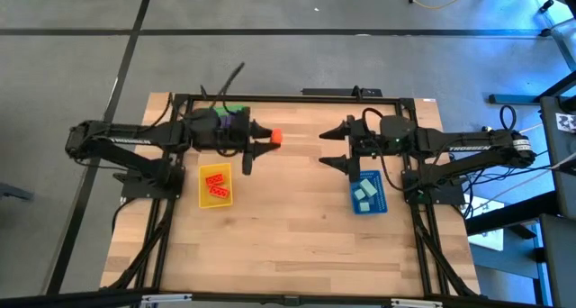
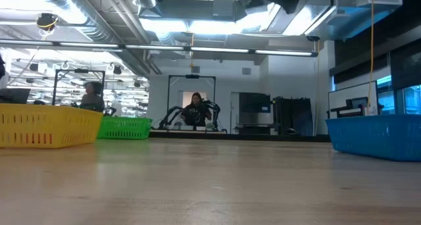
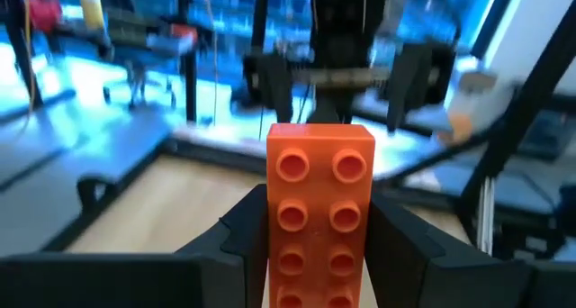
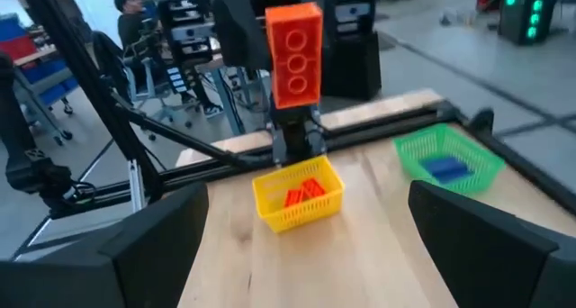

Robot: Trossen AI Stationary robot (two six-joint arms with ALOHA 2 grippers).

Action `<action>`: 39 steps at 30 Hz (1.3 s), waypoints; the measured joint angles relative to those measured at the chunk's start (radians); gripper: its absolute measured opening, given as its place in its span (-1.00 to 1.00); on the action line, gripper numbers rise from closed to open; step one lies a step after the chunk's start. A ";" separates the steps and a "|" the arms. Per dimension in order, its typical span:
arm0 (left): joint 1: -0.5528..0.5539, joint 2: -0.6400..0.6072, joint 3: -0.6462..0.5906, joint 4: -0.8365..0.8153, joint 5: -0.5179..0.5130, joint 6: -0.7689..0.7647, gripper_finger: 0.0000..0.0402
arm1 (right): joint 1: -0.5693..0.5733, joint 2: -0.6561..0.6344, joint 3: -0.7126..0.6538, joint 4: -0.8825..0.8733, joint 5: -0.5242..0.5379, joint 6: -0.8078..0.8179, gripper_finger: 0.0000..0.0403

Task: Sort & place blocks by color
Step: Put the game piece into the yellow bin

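Left gripper (image 1: pixel 270 139) jaws pinch an orange block (image 1: pixel 276 137), likely the last; right gripper (image 1: pixel 339 147) jaws spread (trays already filled).

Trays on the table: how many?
3. Yellow tray sits near the left arm, blue tray near the right arm, and green tray at the far edge, mostly hidden under the left arm from above.

Overhead, table-level, two facing wrist cameras.
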State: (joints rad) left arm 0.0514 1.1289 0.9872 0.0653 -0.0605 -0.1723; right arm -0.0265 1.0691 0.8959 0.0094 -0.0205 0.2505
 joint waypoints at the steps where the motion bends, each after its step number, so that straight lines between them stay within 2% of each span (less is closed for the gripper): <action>1: 0.001 -0.001 -0.009 0.037 0.001 0.002 -0.36 | 0.000 0.000 0.000 0.010 0.000 -0.015 0.91; 8: -0.035 0.000 -0.186 0.327 -0.030 -0.052 -0.36 | 0.000 0.000 0.000 0.024 0.000 -0.047 0.91; 11: -0.052 0.000 -0.227 0.394 -0.058 -0.061 -0.36 | 0.000 0.000 0.000 0.023 0.000 -0.047 0.91; 39: -0.066 -0.001 -0.218 0.390 -0.061 -0.053 -0.36 | 0.000 0.000 0.000 0.014 0.001 -0.047 0.91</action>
State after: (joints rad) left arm -0.0143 1.1278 0.7689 0.4557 -0.1211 -0.2253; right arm -0.0269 1.0691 0.8959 0.0235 -0.0196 0.2031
